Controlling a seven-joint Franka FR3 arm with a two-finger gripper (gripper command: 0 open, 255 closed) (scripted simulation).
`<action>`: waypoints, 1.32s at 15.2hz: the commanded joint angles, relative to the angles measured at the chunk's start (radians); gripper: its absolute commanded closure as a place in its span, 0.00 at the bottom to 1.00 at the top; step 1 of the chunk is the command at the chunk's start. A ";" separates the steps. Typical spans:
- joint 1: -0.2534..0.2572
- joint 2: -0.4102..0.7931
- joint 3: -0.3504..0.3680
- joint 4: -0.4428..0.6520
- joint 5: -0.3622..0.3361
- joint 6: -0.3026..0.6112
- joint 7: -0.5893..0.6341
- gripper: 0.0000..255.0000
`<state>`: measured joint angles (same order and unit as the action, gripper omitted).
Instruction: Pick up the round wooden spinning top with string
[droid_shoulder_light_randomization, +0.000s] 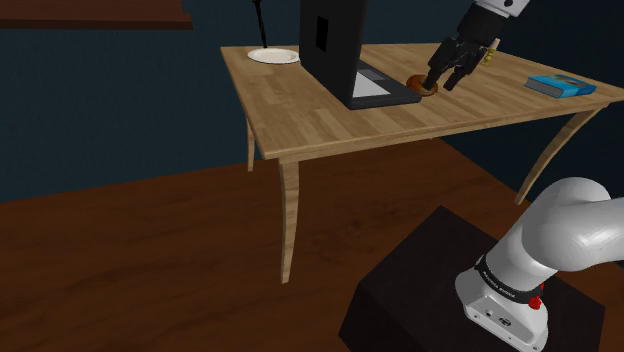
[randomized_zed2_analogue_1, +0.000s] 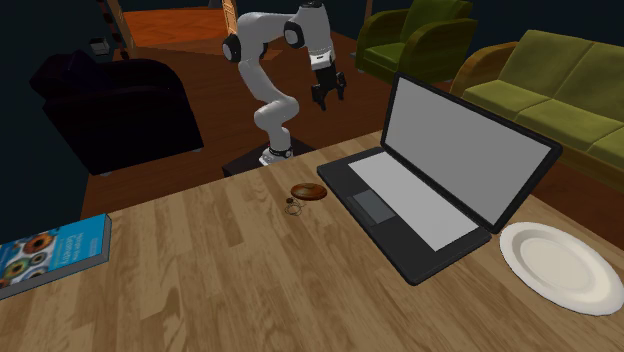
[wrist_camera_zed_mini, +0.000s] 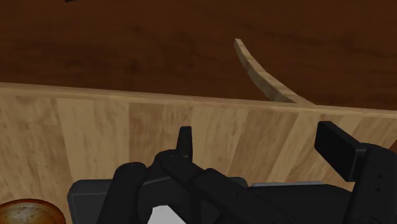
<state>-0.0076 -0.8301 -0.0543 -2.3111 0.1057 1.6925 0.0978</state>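
Observation:
The spinning top (randomized_zed2_analogue_1: 308, 191) is a small round brown disc lying on the light wooden table (randomized_zed2_analogue_1: 200, 270), with a short loop of string (randomized_zed2_analogue_1: 293, 208) beside it. It rests just off the laptop's front corner (droid_shoulder_light_randomization: 422, 84). My black gripper (randomized_zed2_analogue_1: 326, 98) hangs in the air above the table's edge on the stand's side, apart from the top. Its fingers stand open with nothing between them (droid_shoulder_light_randomization: 443, 82). In the wrist view the top (wrist_camera_zed_mini: 28, 212) sits well aside of the gripper (wrist_camera_zed_mini: 262, 147), outside the fingers (wrist_camera_zed_mini: 184, 143).
An open dark laptop (randomized_zed2_analogue_1: 430, 170) stands close to the top. A white plate (randomized_zed2_analogue_1: 560, 265) lies beyond the laptop, and a blue book (randomized_zed2_analogue_1: 50, 255) lies at the table's other end. Green sofas (randomized_zed2_analogue_1: 540, 80) and a dark armchair (randomized_zed2_analogue_1: 110, 100) stand on the floor.

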 joint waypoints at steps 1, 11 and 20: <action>0.000 0.000 0.000 0.000 0.000 0.000 0.000 0.00; -0.067 0.336 -0.128 0.220 -0.050 0.031 -0.040 0.00; -0.119 0.653 -0.246 0.488 -0.036 0.000 -0.085 0.00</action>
<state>-0.1194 -0.2169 -0.2856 -1.8571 0.0652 1.6966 0.0203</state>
